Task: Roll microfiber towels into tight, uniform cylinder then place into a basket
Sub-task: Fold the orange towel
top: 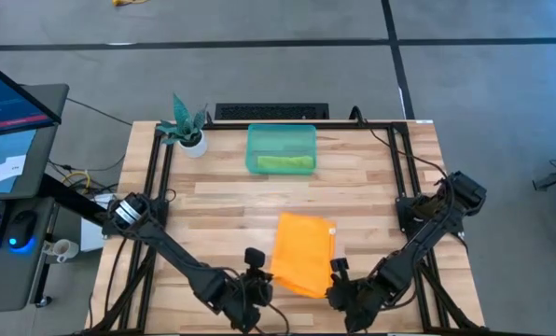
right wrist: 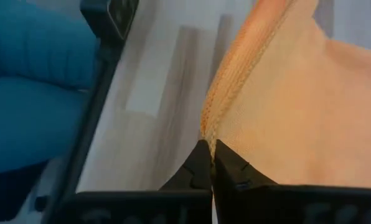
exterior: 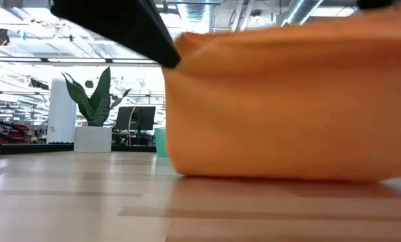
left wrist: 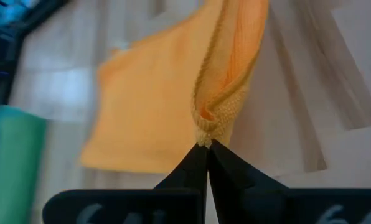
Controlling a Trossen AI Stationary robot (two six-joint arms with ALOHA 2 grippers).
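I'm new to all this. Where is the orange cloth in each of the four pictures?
High view: orange towel, bottom centre, between both end effectors.
Low view: fills the right side.
Left wrist view: centre, corner pinched.
Right wrist view: right half, edge pinched.
Shared landmark: the wooden table.

Open industrial lab: exposed ceiling ducts (exterior: pixel 301 10), concrete floor (top: pixel 259 65), monitor (top: pixel 12 98).

Orange towel (top: pixel 303 253): soft matt cloth, fine looped nap, ribbed stitched hem (clear in both wrist views). Table (top: pixel 371 187): pale wood planks, smooth, faint sheen. Basket (top: pixel 281 149): translucent teal plastic, glossy. Gripper fingers (left wrist: pixel 226 171): black, matt, smooth.
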